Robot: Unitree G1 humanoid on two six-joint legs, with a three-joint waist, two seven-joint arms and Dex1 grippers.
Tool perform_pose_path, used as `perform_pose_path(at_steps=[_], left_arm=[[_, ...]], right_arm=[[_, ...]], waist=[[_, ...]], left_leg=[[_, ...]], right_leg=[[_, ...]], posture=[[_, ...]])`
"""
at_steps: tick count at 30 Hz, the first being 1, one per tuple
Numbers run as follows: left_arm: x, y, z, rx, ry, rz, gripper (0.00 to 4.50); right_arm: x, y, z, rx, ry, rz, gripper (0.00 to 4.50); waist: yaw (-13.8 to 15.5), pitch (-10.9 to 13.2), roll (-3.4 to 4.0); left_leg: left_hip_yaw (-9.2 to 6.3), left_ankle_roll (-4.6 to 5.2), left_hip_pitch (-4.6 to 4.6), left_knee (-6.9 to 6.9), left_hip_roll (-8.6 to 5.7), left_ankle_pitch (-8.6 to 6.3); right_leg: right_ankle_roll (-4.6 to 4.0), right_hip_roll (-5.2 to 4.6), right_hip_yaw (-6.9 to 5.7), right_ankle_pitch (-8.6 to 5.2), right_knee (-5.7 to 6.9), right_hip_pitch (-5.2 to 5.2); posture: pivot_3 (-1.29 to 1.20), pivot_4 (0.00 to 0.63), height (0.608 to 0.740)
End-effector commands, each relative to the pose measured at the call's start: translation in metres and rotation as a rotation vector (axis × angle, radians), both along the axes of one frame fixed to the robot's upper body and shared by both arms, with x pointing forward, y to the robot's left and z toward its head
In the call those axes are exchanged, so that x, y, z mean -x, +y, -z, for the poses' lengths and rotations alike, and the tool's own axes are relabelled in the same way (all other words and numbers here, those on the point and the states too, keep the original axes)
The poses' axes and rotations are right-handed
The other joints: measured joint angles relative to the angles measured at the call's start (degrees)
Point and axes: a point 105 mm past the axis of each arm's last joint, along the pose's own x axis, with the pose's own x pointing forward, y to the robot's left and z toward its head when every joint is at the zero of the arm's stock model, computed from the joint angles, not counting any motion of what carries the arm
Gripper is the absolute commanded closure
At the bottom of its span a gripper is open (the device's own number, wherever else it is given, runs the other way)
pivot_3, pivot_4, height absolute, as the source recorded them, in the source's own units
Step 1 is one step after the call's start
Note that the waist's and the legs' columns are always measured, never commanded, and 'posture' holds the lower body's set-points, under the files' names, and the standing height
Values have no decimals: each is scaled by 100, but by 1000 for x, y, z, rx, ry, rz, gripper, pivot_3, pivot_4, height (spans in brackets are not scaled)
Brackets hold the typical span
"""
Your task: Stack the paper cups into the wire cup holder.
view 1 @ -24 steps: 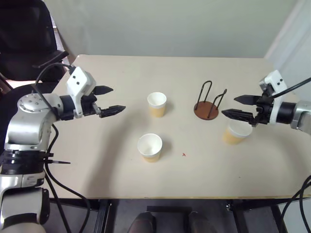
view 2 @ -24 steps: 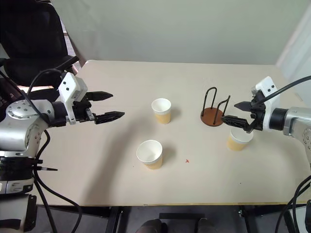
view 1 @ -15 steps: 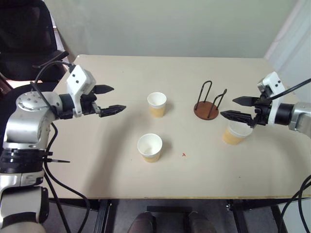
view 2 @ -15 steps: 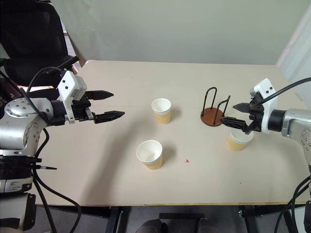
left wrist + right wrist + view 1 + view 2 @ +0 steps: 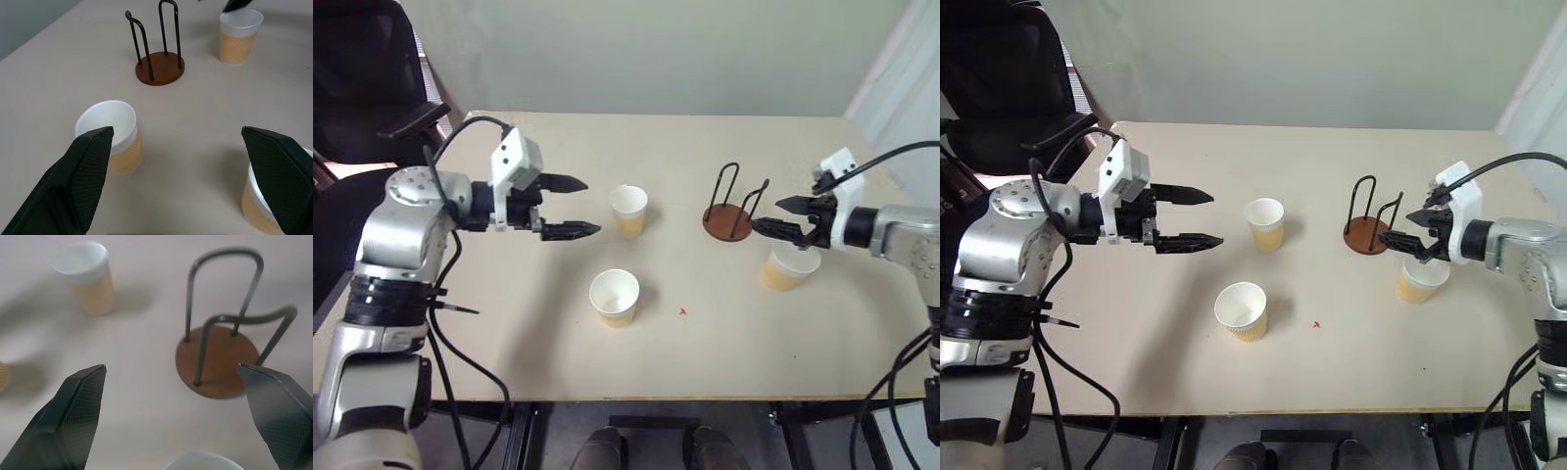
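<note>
We see three paper cups standing upright and apart on the beige table (image 5: 509, 343). The far cup (image 5: 629, 211) stands just beyond the tips of the left gripper (image 5: 579, 207), a little to their right, not touching them. That pincer hangs above the table with its two black fingers spread wide and nothing between them. The near cup (image 5: 615, 297) stands closer to the table's front edge, below and to the right of the same pincer, well apart from it.

The wire cup holder (image 5: 731, 209) stands upright on its reddish-brown disc, with no cup between its black loops. The right gripper (image 5: 775, 217) hovers just beside the holder, on its right, fingers also spread wide and holding nothing. The third cup (image 5: 790, 267) stands directly beneath that pincer's fingertips, near the holder; the tips do not touch its rim.
</note>
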Motion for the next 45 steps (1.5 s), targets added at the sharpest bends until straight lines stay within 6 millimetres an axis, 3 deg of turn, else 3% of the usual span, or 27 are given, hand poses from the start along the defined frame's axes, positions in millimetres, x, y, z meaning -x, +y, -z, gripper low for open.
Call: perform_pose_path(at_steps=[1, 23, 26, 33, 37, 42, 45], left_arm=[[0, -1, -12, -6, -58, 11, 0], [-2, 2, -8, 9, -80, -12, 0], [-2, 2, -7, 6, -80, -13, 0], [-2, 2, -5, 6, -81, -11, 0], [-1, 2, -4, 6, -76, -8, 0], [7, 6, -4, -14, -36, 25, 0], [19, 7, -5, -37, -2, 78, 0]], right_arm=[[-7, 0, -9, 25, -46, 16, 32], [-51, 24, -2, -19, -68, 103, 32], [-54, 25, 1, -19, -68, 118, 580], [-56, 26, 5, -23, -68, 141, 3213], [-55, 23, -1, -35, -77, 146, 4460], [-41, 23, -27, -27, -126, 75, 4460], [-19, 34, -43, 16, -171, -64, 4460]], waist=[[-8, 0, 0], [-29, 0, 1], [-29, 0, 0], [-28, 0, 1], [-29, -1, 0], [-27, 0, 1], [-25, 0, 1]], left_leg=[[0, 0, 0, -1, 0, 0], [-3, 0, -14, -1, 0, 0], [-6, -1, -21, -1, 0, 0], [-4, -3, -37, -1, 0, 2], [-4, -3, -41, 0, -1, 2], [-5, -7, -48, 0, -1, 4], [-4, -10, -67, -2, 0, 5]], right_leg=[[0, 0, 0, 0, -1, 0], [0, 0, -4, 0, -6, -14], [-1, 0, -5, 0, -4, -23], [0, 0, -6, 0, -5, -41], [0, 0, -6, 0, -6, -42], [0, 0, -6, 0, -4, -51], [0, 0, -9, 0, -5, -68]], posture=[[0, 150, 740], [0, 150, 740], [0, 150, 740], [0, 150, 740], [0, 150, 740], [0, 150, 740], [0, 150, 740]])
